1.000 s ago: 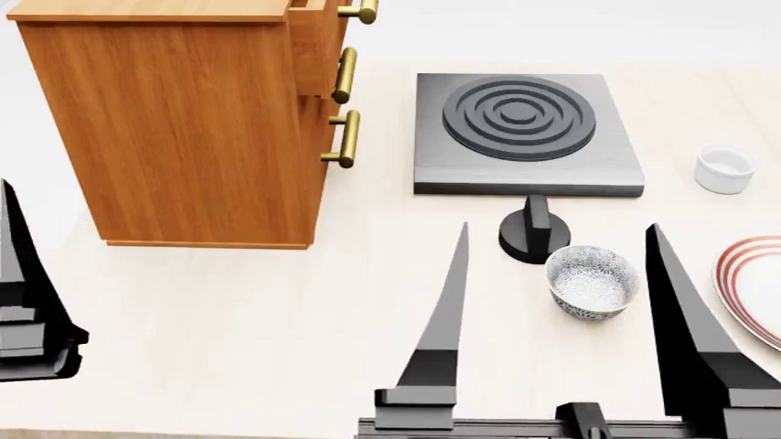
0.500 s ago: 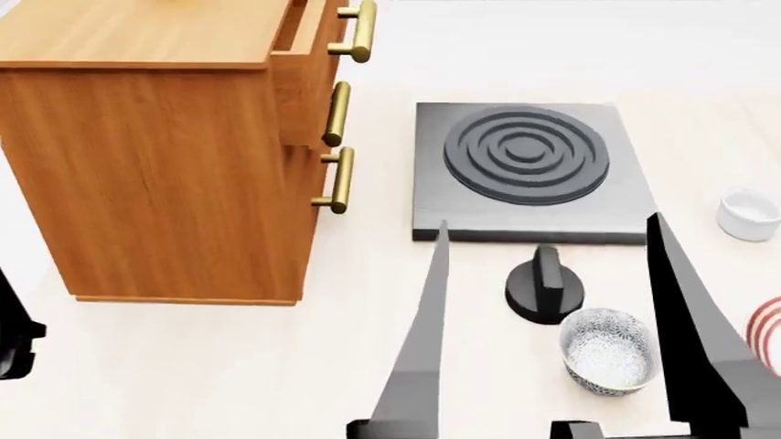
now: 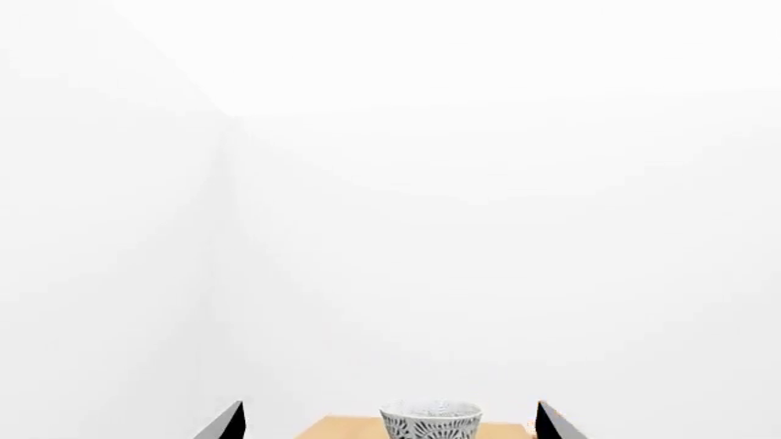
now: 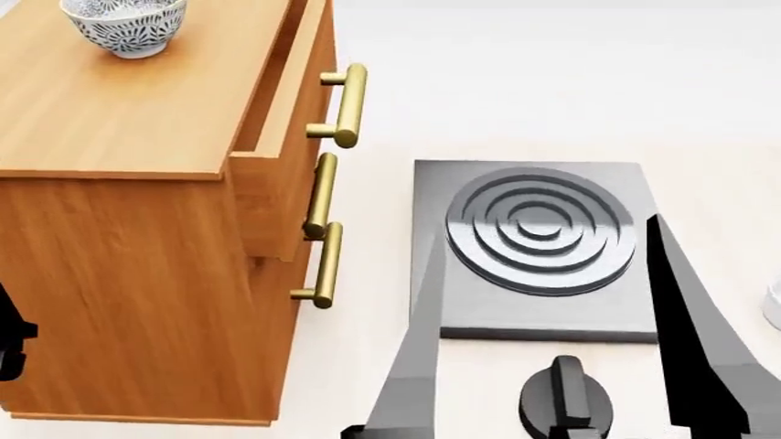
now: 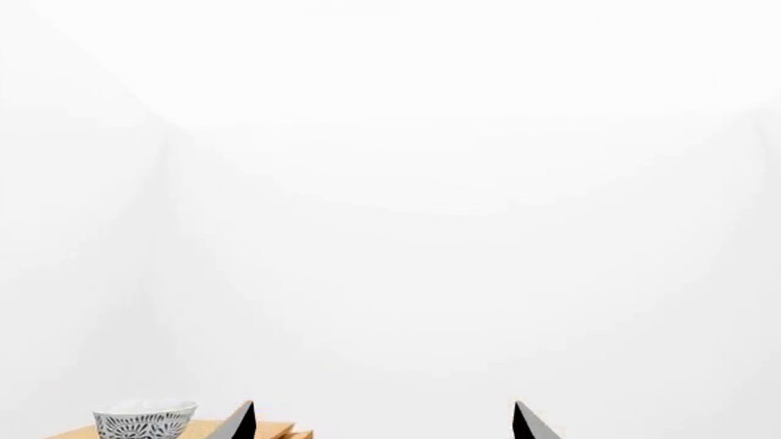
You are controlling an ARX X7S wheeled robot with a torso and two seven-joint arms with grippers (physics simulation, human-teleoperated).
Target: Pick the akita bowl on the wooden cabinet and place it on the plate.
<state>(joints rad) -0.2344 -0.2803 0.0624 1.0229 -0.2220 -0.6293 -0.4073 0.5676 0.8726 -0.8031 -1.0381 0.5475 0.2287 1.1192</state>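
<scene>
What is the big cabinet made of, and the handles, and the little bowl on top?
The wooden cabinet looks like orange-brown wood with streaky grain and a smooth finish. Its handles look like shiny brass-coloured metal. The akita bowl seems glazed ceramic: white with a dark leafy pattern, though a render cannot prove it.

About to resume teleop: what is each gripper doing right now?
Left gripper: open, empty, akita bowl between its fingertips in the wrist view.
Right gripper: open, empty.
</scene>
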